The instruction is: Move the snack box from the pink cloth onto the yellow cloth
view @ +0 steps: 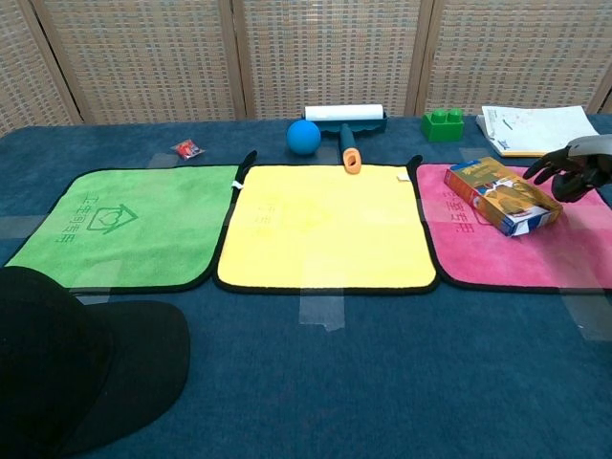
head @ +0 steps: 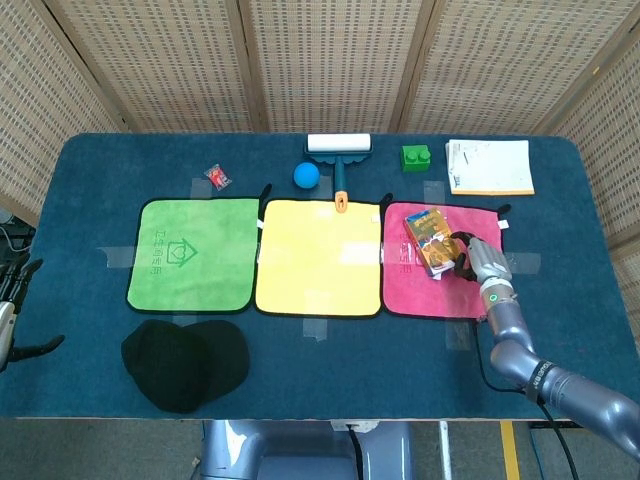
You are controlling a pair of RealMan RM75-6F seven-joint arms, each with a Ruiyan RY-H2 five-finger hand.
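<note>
The orange and blue snack box (head: 434, 241) (view: 502, 195) lies flat on the pink cloth (head: 445, 290) (view: 516, 258), in its upper middle. The yellow cloth (head: 320, 258) (view: 327, 228) lies bare just left of the pink one. My right hand (head: 471, 256) (view: 572, 168) hovers over the right part of the pink cloth, fingers spread toward the box's right end, holding nothing. My left hand (head: 12, 300) hangs off the table's left edge, fingers apart and empty.
A green cloth (head: 194, 254) lies left of the yellow one, a black cap (head: 184, 363) in front of it. Along the back sit a small red packet (head: 217, 177), blue ball (head: 306, 175), lint roller (head: 339, 150), green brick (head: 416, 158) and a notepad (head: 489, 166).
</note>
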